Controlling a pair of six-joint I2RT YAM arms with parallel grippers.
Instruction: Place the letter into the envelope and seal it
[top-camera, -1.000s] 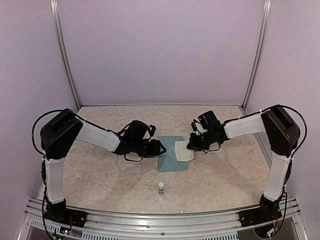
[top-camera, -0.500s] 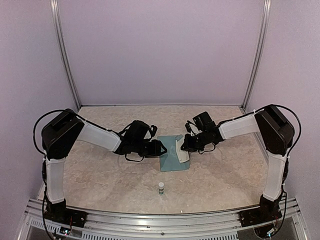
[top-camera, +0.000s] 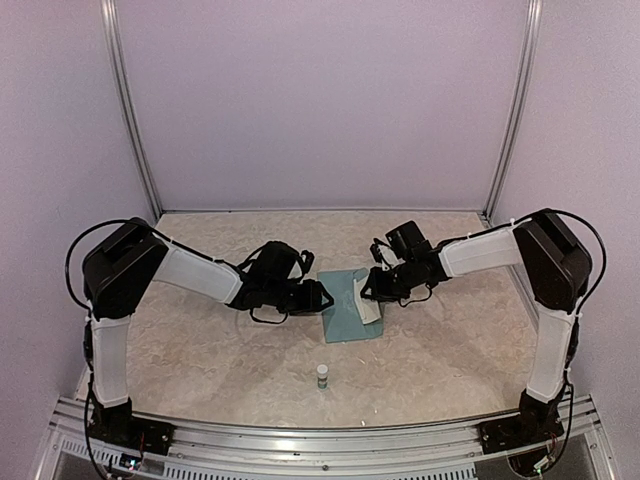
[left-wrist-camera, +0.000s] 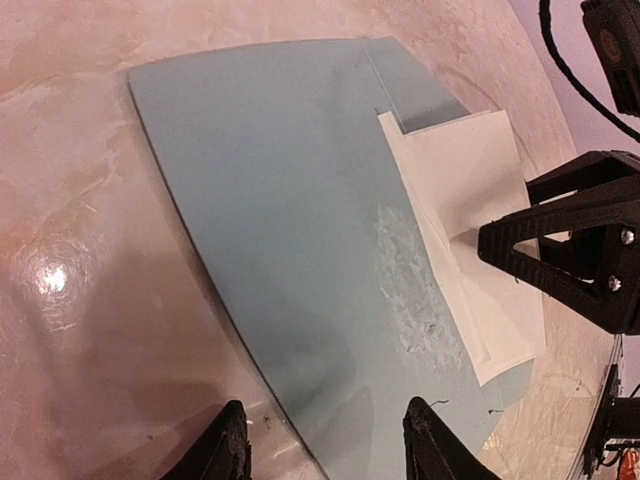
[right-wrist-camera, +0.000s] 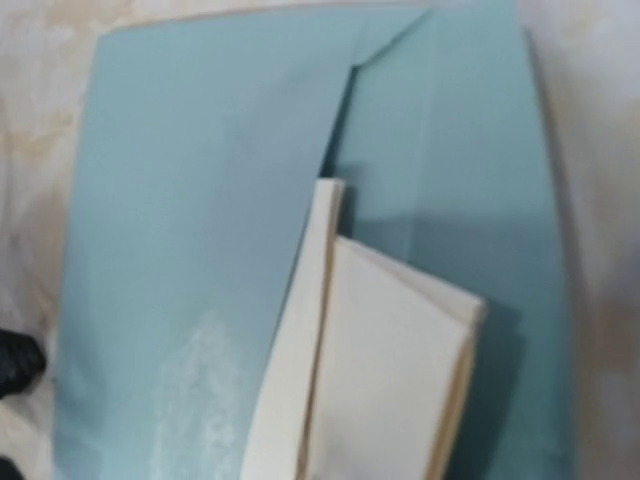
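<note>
No readable writing or brand anywhere. The label on the small glue stick (top-camera: 322, 375) is too small to make out.

The envelope (top-camera: 340, 310) lies flat at mid-worktop (top-camera: 200, 350), teal. A folded white letter (top-camera: 368, 298) lies over its right part, one edge tucked under a slanted teal fold and the rest exposed. There is a whitish smeared patch (left-wrist-camera: 415, 290) on the teal face just beside the letter. The glue stick stands upright nearer the arm bases, apart from the envelope. A metal rail (top-camera: 300, 430) runs along the near edge, and plain walls stand on three sides.

Left arm: reaches in low from the left, with the left gripper (top-camera: 322, 297) at the envelope's left edge. Its fingers (left-wrist-camera: 228, 445) are apart, and the left edge of the envelope lies between them.

Right arm: reaches in from the right with the wrist angled down. The right gripper (top-camera: 372, 290) has its tip on the letter. Cannot tell whether its fingers are apart or pinching the paper.
</note>
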